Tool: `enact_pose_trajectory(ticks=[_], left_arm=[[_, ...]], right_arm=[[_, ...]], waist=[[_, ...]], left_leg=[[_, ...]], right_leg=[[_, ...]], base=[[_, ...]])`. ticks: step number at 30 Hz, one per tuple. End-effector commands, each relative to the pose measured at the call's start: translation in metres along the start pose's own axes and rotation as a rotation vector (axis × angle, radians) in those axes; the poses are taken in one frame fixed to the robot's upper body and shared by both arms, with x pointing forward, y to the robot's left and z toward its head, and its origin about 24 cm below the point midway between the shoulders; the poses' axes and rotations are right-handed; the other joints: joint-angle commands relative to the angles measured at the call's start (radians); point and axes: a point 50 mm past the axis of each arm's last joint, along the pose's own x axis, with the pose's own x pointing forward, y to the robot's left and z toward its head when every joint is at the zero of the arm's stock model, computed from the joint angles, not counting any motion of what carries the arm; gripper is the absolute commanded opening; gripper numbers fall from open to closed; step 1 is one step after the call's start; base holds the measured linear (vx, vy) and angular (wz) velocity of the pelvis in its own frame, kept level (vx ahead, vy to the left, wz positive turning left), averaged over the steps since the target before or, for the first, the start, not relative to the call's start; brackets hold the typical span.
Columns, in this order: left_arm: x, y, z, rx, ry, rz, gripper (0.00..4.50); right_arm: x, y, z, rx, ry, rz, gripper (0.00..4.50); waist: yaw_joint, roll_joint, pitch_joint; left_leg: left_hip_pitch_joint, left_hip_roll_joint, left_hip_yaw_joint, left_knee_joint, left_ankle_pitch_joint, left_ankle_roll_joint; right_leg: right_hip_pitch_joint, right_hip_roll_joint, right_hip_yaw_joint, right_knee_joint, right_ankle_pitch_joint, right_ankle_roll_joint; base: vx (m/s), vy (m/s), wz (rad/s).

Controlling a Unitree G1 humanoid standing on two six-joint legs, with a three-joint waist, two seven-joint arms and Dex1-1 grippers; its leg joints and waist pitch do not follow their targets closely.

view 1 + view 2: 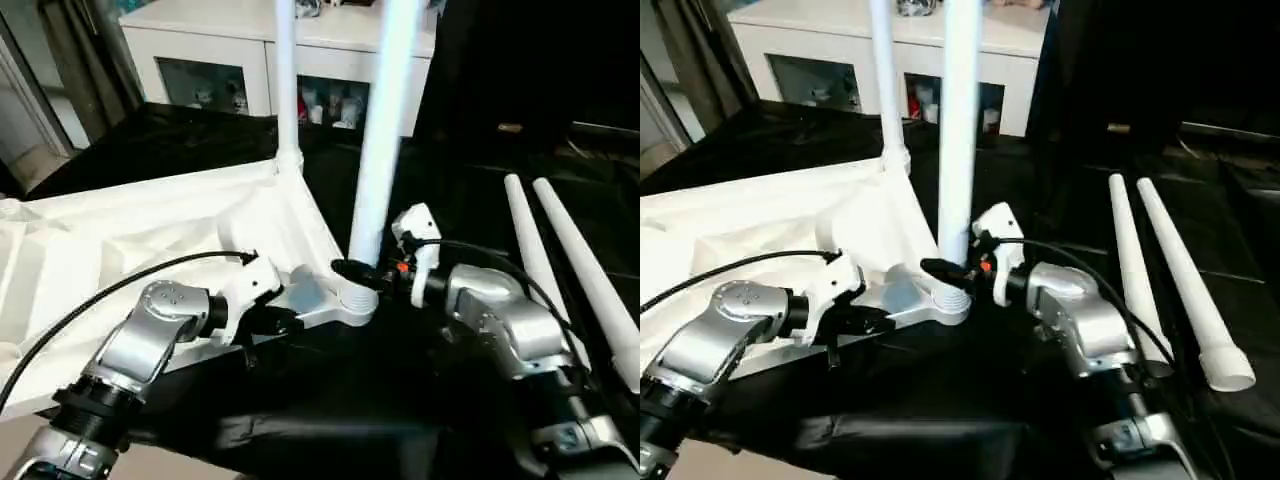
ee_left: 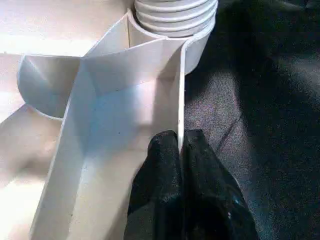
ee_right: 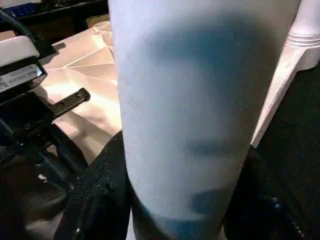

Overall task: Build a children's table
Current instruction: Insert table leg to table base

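Right wrist view: right gripper [image 3: 175,200] clasps upright leg [image 3: 195,100].

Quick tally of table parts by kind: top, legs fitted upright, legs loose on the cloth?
Table top: 1
Legs standing in corner sockets: 2, near leg and far leg
Loose legs lying on the black cloth: 2, inner one and outer one
Total: 5 parts

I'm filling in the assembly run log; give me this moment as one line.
left gripper: shut on tabletop rim | right gripper: around near upright leg at its corner socket | far leg: standing | two loose legs: on black cloth
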Motion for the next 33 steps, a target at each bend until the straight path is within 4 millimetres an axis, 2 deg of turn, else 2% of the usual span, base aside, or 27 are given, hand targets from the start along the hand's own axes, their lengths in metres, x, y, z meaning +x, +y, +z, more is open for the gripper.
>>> enact_pose_trajectory(ticks=[1, 3, 5, 9, 10, 11, 12, 13, 18, 20, 21, 23, 25, 27, 29, 30, 33], left_arm=[[0.001, -0.001, 0.014, 0.009, -0.123, -0.022, 0.0], [0.001, -0.002, 0.014, 0.002, -0.129, -0.023, 0.0], [0.002, -0.003, 0.013, -0.004, -0.145, -0.019, 0.0], [0.003, -0.003, 0.011, -0.008, -0.147, -0.011, 0.0], [0.004, -0.003, 0.01, -0.008, -0.142, -0.002, 0.0], [0.004, -0.003, 0.009, -0.007, -0.14, 0.002, 0.0], [0.004, -0.002, 0.009, -0.007, -0.14, 0.004, 0.0], [0.004, -0.002, 0.009, -0.006, -0.139, 0.01, 0.0], [0.005, 0.0, 0.009, -0.003, -0.137, 0.035, 0.0], [0.006, 0.002, 0.01, -0.001, -0.137, 0.05, 0.0], [0.006, 0.003, 0.01, 0.0, -0.137, 0.052, 0.0], [0.007, 0.003, 0.01, 0.001, -0.138, 0.055, 0.0], [0.007, 0.004, 0.011, 0.004, -0.14, 0.058, 0.0], [0.008, 0.006, 0.012, 0.013, -0.142, 0.074, 0.0], [0.009, 0.008, 0.013, 0.021, -0.14, 0.085, 0.0], [0.009, 0.009, 0.013, 0.027, -0.136, 0.087, 0.0], [0.011, 0.009, 0.014, 0.032, -0.137, 0.086, 0.0]], right_arm=[[0.002, -0.002, -0.012, 0.016, 0.06, -0.018, 1.91], [0.003, -0.003, -0.012, 0.015, 0.06, -0.018, 1.91], [0.006, -0.004, -0.012, 0.019, 0.061, -0.013, 1.91], [0.008, -0.006, -0.013, 0.026, 0.061, -0.001, 1.91], [0.007, -0.005, -0.014, 0.043, 0.051, 0.02, 1.91], [0.006, -0.005, -0.015, 0.053, 0.045, 0.029, 1.91], [0.005, -0.004, -0.015, 0.062, 0.039, 0.036, 1.91], [0.003, -0.005, -0.017, 0.087, 0.027, 0.026, 1.91], [-0.009, -0.014, -0.026, 0.143, -0.009, -0.05, 1.91], [-0.021, -0.019, -0.031, 0.19, -0.074, -0.138, 1.9], [-0.023, -0.02, -0.032, 0.199, -0.09, -0.156, 1.9], [-0.026, -0.02, -0.033, 0.199, -0.105, -0.171, 1.9], [-0.028, -0.019, -0.035, 0.196, -0.115, -0.18, 1.9], [-0.033, -0.013, -0.035, 0.164, -0.135, -0.185, 1.9], [-0.034, -0.005, -0.033, 0.125, -0.139, -0.171, 1.9], [-0.035, -0.001, -0.031, 0.089, -0.121, -0.155, 1.9], [-0.034, 0.007, -0.03, 0.018, -0.071, -0.116, 1.9]], waist=[[0.002, -0.007, -0.069], [0.002, -0.009, -0.069], [0.001, -0.016, -0.069], [-0.002, -0.016, -0.069], [-0.002, -0.02, -0.069], [-0.001, -0.018, -0.07], [-0.002, -0.024, -0.069], [0.0, -0.021, -0.07], [0.005, -0.024, -0.071], [0.008, -0.024, -0.07], [0.01, -0.018, -0.069], [0.014, -0.021, -0.07], [0.012, -0.019, -0.069], [0.017, -0.014, -0.069], [0.022, -0.016, -0.072], [0.022, -0.012, -0.072], [0.025, -0.015, -0.068]], left_leg=[[0.034, 0.108, -0.053, -0.083, -0.199, -0.006], [0.034, 0.108, -0.052, -0.082, -0.194, -0.003], [0.032, 0.107, -0.051, -0.082, -0.181, 0.006], [0.03, 0.107, -0.051, -0.078, -0.167, 0.019], [0.03, 0.106, -0.05, -0.078, -0.162, 0.026], [0.031, 0.107, -0.05, -0.078, -0.158, 0.029], [0.031, 0.107, -0.049, -0.078, -0.156, 0.031], [0.032, 0.107, -0.049, -0.077, -0.15, 0.036], [0.031, 0.107, -0.048, -0.075, -0.137, 0.048], [0.031, 0.107, -0.048, -0.076, -0.142, 0.046], [0.032, 0.108, -0.049, -0.077, -0.148, 0.043], [0.035, 0.109, -0.049, -0.079, -0.168, 0.032], [0.034, 0.108, -0.049, -0.081, -0.18, 0.023], [0.038, 0.11, -0.049, -0.081, -0.193, 0.014], [0.035, 0.11, -0.05, -0.083, -0.176, 0.018], [0.033, 0.109, -0.051, -0.083, -0.175, 0.019], [0.036, 0.108, -0.05, -0.085, -0.204, 0.011]], right_leg=[[0.029, -0.102, 0.056, -0.071, -0.134, -0.257], [0.03, -0.103, 0.056, -0.07, -0.131, -0.258], [0.031, -0.103, 0.055, -0.07, -0.124, -0.259], [0.032, -0.105, 0.055, -0.069, -0.13, -0.262], [0.032, -0.104, 0.055, -0.069, -0.13, -0.259], [0.032, -0.104, 0.055, -0.069, -0.131, -0.257], [0.032, -0.103, 0.055, -0.07, -0.131, -0.256], [0.031, -0.104, 0.055, -0.069, -0.129, -0.255], [0.031, -0.105, 0.055, -0.07, -0.131, -0.253], [0.03, -0.104, 0.055, -0.071, -0.147, -0.247], [0.028, -0.105, 0.056, -0.073, -0.156, -0.242], [0.026, -0.103, 0.055, -0.075, -0.176, -0.234], [0.025, -0.102, 0.055, -0.077, -0.191, -0.232], [0.023, -0.105, 0.058, -0.08, -0.196, -0.222], [0.025, -0.103, 0.056, -0.075, -0.164, -0.214], [0.026, -0.102, 0.056, -0.073, -0.161, -0.214], [0.023, -0.103, 0.056, -0.083, -0.22, -0.199]], base=[[0.0, 0.0, 0.0], [0.0, 0.0, 0.0], [0.0, 0.0, 0.0], [0.0, 0.0, 0.0], [0.0, 0.0, 0.0], [0.0, 0.0, 0.0], [0.0, 0.0, 0.0], [0.0, 0.0, 0.0], [0.0, 0.0, 0.0], [0.0, 0.0, 0.0], [0.0, 0.0, 0.0], [0.0, 0.0, 0.0], [0.0, 0.0, 0.0], [0.0, 0.0, 0.0], [0.0, 0.0, 0.0], [0.0, 0.0, 0.0], [0.0, 0.0, 0.0]])
